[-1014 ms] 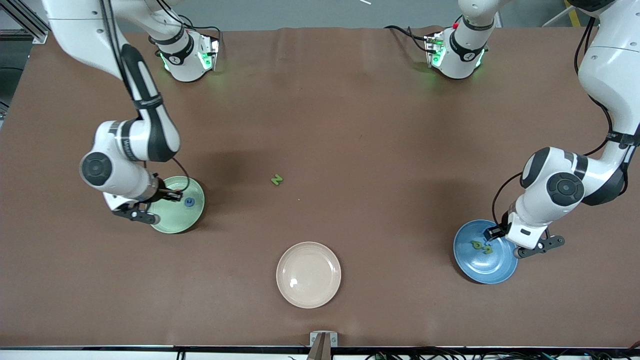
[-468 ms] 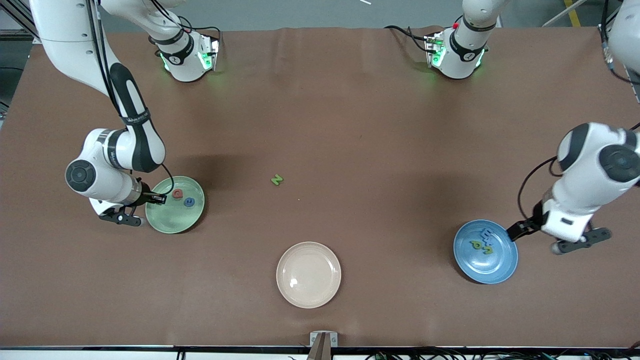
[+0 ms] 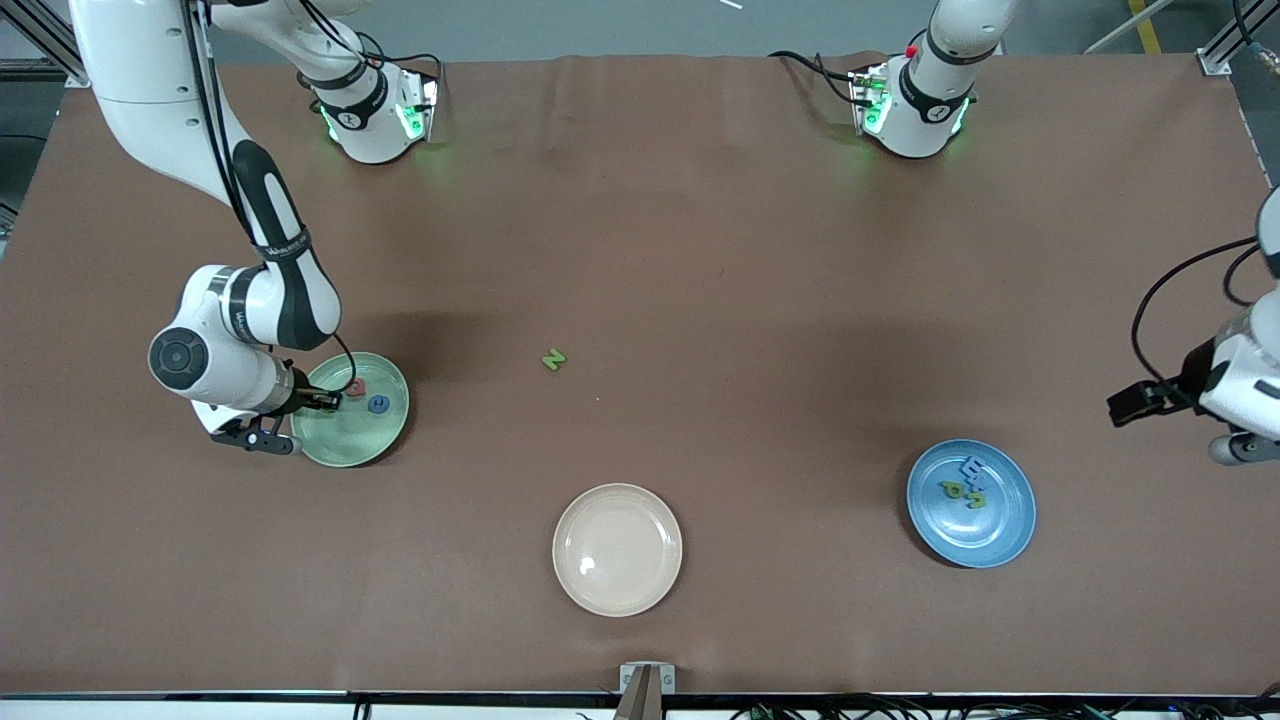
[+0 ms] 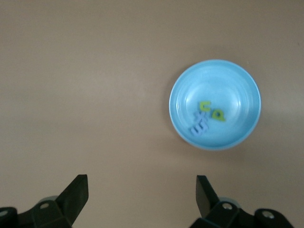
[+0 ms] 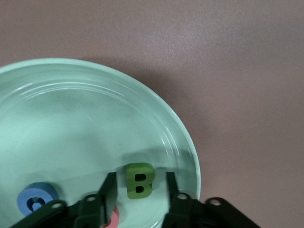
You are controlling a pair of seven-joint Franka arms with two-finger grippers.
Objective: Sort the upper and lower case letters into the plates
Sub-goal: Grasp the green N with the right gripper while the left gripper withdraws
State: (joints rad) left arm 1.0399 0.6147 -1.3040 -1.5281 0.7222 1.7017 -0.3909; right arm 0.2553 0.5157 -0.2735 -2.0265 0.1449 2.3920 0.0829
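The mint green plate (image 3: 350, 445) lies toward the right arm's end of the table. It holds a red letter (image 3: 356, 386), a blue letter (image 3: 378, 404) and a green B (image 5: 138, 180). My right gripper (image 3: 325, 402) is low over this plate and open. In the right wrist view (image 5: 140, 183) the B lies between the jaws with a gap on each side. The blue plate (image 3: 990, 550) holds two green letters (image 3: 950, 489) and two pale blue ones (image 3: 972, 468). My left gripper (image 4: 141, 185) is open and empty, high over bare table by the left arm's end. A green N (image 3: 554, 359) lies mid-table.
A cream-beige plate (image 3: 617, 549) lies near the front camera edge at mid-table. The blue plate also shows in the left wrist view (image 4: 237, 80). The brown mat covers the whole table.
My left gripper has lifted off the blue plate and moved toward the left arm's end, leaving a pale blue letter in the plate. My right gripper shifted toward the mint plate's rim, uncovering the red letter.
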